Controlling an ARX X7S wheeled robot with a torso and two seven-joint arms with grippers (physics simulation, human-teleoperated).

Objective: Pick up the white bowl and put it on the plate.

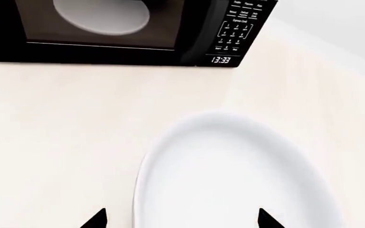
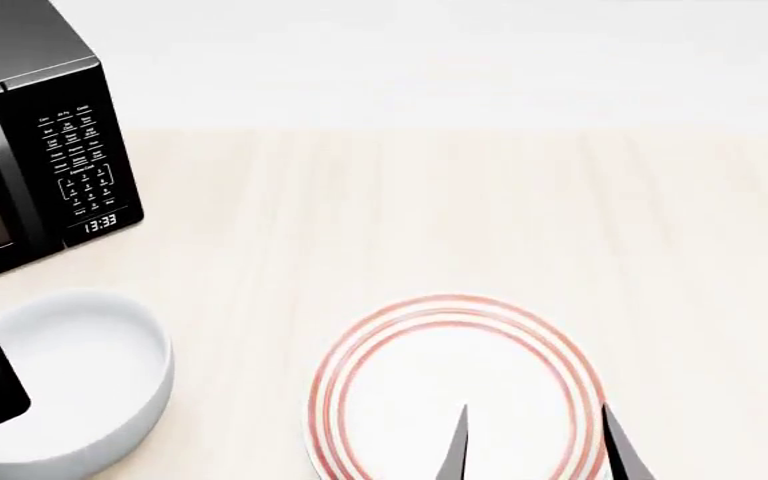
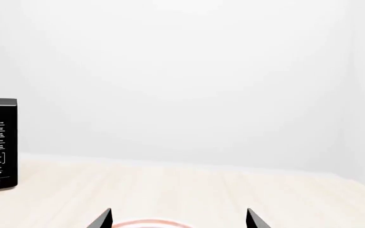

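**op_remote:** Quick status from my seat. The white bowl (image 2: 71, 385) sits on the tabletop (image 2: 424, 220) at the near left, just in front of the black microwave (image 2: 31, 150) (clock reads 13:33, dim dish visible behind the door). It's well apart from the plate (image 2: 454, 390), which lies flat near the middle with its red rings showing.

**benchwatcher:** Where are your hands?

**op_remote:** Left gripper (image 1: 182, 221) hovers above the bowl's left edge, fingers (image 1: 97, 219) spread wide, one tip over bare tabletop and the other over the bowl's inside. Nothing between them is being squeezed. Right gripper (image 2: 538, 445) hangs over the plate, fingers (image 2: 454, 450) also parted, empty.

**benchwatcher:** Touching the bowl?

**op_remote:** Can't tell from either view. The bowl stands upright and looks empty.
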